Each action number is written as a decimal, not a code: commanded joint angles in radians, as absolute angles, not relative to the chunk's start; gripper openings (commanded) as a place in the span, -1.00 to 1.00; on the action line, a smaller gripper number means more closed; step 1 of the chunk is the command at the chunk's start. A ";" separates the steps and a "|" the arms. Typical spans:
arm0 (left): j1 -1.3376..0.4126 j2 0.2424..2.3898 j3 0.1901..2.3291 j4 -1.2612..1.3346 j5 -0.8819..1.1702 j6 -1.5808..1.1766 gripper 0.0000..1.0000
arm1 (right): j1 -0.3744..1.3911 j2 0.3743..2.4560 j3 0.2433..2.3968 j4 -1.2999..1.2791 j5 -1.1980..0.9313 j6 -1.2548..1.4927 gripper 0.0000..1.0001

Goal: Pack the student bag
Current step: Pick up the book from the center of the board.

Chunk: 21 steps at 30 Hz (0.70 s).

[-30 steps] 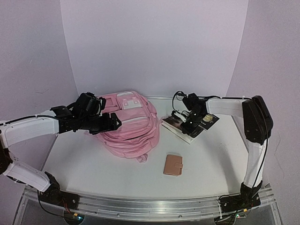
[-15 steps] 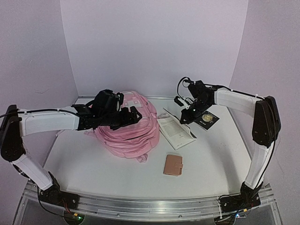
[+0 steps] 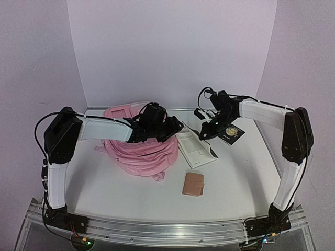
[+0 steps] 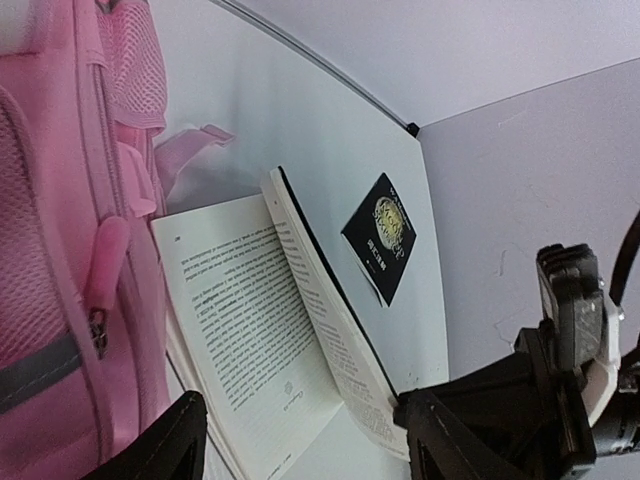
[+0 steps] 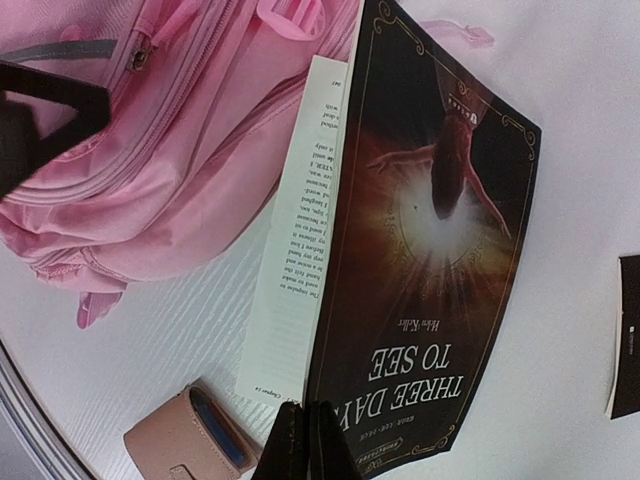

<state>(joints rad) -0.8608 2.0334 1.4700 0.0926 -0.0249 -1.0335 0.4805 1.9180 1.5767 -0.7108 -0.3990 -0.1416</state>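
The right fingers [image 5: 302, 440] are pressed narrow on the near edge of a book's [image 5: 430, 230] dark front cover, holding it lifted off the pages. The left fingers [image 3: 174, 127] stand wide apart with nothing between them, hovering over the open book just past the right side of the student bag [image 3: 138, 149]. The bag lies flat on the left-centre of the counter [image 3: 104, 183], under the left arm. Its long axis runs from the far wall toward the near edge, leaning a little right at the near end; which end is its top I cannot tell. Right of the book lies a small dark booklet [image 3: 232, 133] with a gold emblem, and nearer the arms, apart from the rest, a tan wallet [image 3: 193, 184]. The overhead view shows only the book's white pages. The right wrist view alone shows the cover, a figure against a glow with the title "THREE DAYS TO SEE". The left wrist view shows the printed page, the bag's zip pull, its grey stripe and a mesh pocket.
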 commanded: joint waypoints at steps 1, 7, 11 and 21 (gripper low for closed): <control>-0.864 2.120 1.581 0.190 0.013 -1.094 0.34 | 0.484 1.856 1.566 -0.683 -0.455 -0.130 -1.00; -0.864 2.246 1.685 0.169 0.054 -1.134 0.33 | 0.485 1.846 1.546 -0.677 -0.480 -0.120 -1.00; -0.865 2.310 1.733 0.178 0.085 -1.150 0.33 | 0.488 1.845 1.529 -0.673 -0.497 -0.113 -1.00; -0.868 2.383 1.797 0.175 0.127 -1.165 -0.16 | 0.531 1.842 1.505 -0.656 -0.515 -0.103 -1.00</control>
<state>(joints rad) -0.8661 2.3740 1.7530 0.1586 0.1051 -1.1544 0.5064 1.9015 1.5011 -0.6777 -0.4633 -0.1115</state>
